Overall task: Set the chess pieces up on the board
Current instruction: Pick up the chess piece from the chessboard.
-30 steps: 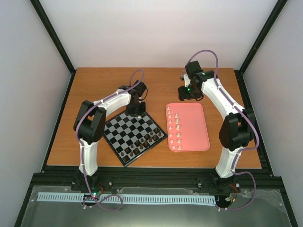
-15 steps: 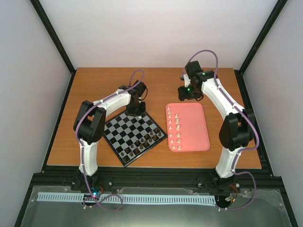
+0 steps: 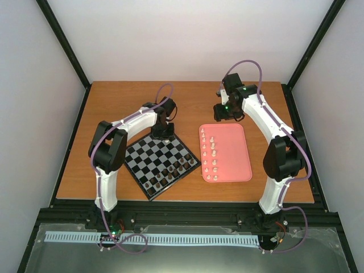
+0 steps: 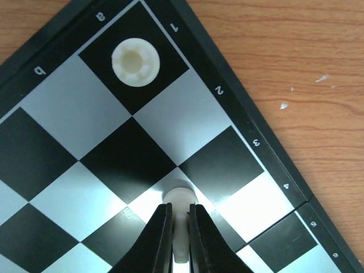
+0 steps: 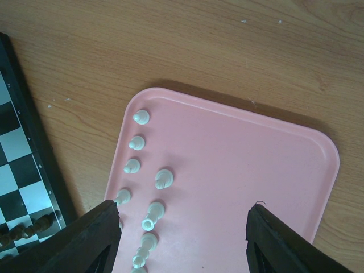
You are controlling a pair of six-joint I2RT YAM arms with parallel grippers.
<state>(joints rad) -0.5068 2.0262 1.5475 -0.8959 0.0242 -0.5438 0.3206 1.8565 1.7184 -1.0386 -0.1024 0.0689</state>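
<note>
Pinching together over the far corner of the board (image 3: 145,152), the left tool (image 4: 180,211) is clamping its two dark, smooth-sided fingers (image 4: 156,239) on a slim cream piece (image 4: 180,197), whose rounded end is showing just past the fingertips over a pale square close to the rim. The board is lying at an angle on the wood-grained table (image 3: 114,108), its glossy black and silver-grey checks catching the light and a thin black rim with white numerals running round it. A cream rook (image 4: 135,61), round with a notched crown, is standing on the black corner square, apart from the held piece. Small turned dark brown pieces (image 3: 168,170) are filling the board's near rows. The right tool (image 5: 183,210) is hovering with its fingers spread wide, gripping nothing, above the far end of the pink tray (image 5: 244,165), a matte rounded rectangle with a raised lip lying just beside the board. The remaining chess pieces (image 5: 164,178), tiny knobbed cream figures, are standing in two loose columns along the side of the tray nearest the board.
</note>
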